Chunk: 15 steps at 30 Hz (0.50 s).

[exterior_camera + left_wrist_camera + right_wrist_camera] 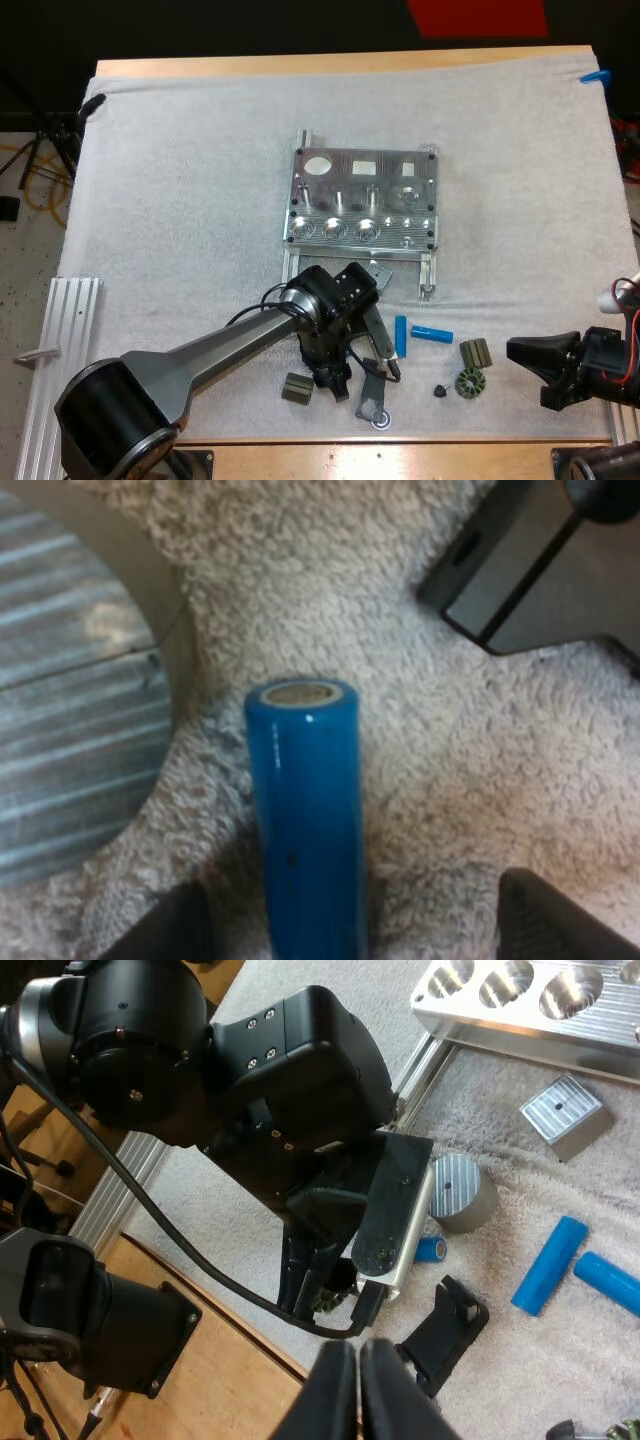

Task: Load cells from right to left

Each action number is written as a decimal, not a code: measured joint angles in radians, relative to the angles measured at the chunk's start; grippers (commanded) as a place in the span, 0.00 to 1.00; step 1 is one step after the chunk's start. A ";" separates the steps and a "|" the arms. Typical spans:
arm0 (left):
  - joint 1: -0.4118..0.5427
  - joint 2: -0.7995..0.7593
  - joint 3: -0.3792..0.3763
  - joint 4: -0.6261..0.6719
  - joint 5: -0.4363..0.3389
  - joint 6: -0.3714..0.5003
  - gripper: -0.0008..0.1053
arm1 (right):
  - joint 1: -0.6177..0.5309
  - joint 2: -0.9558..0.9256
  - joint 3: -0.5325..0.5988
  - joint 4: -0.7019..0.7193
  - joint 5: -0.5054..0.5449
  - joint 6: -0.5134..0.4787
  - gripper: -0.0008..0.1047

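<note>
White mat, left fingers apart around blue cell — not gripping, right fingers touching — empty

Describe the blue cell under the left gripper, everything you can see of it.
The blue cell is a smooth, glossy bright blue cylinder with a pale, metallic-looking end cap and a small dark speck on its sleeve. It lies flat on the white mat, capped end pointing away from the left gripper, whose open fingers stand on either side, clear of it. A round metal part sits beside it, apart.
</note>
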 measured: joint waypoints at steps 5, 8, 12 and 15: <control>0.000 0.004 0.000 0.000 -0.007 0.000 0.28 | 0.000 0.000 0.000 0.000 0.000 0.000 0.01; 0.000 0.005 0.000 0.000 -0.008 0.000 0.08 | 0.000 0.000 0.000 0.000 0.000 0.000 0.01; 0.000 0.007 0.000 0.000 -0.008 0.000 0.01 | 0.000 0.000 0.000 0.000 0.000 0.000 0.01; 0.000 0.007 0.000 0.000 -0.008 0.000 0.01 | 0.000 0.000 0.000 0.000 0.000 0.000 0.01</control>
